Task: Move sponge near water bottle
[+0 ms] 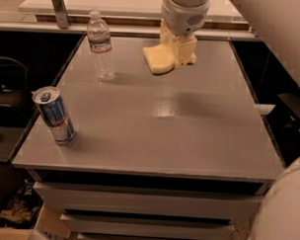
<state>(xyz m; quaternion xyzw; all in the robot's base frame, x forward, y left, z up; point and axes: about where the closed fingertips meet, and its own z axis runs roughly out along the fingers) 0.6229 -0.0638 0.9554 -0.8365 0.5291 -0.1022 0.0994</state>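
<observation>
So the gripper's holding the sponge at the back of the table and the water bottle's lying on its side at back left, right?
Not quite: the camera view shows the water bottle standing upright at back left, not lying down. The gripper does hold the sponge at the back of the table.

Dim, warm indoor light falls from above onto the grey table [188, 143], with a pale patch of glare at its centre. The gripper [178, 53], over the far side and clasping the sponge [159, 62], casts a soft shadow on the tabletop nearer the camera. The water bottle [101, 46] and can [54, 115] throw faint shadows. The surroundings are dark.
</observation>
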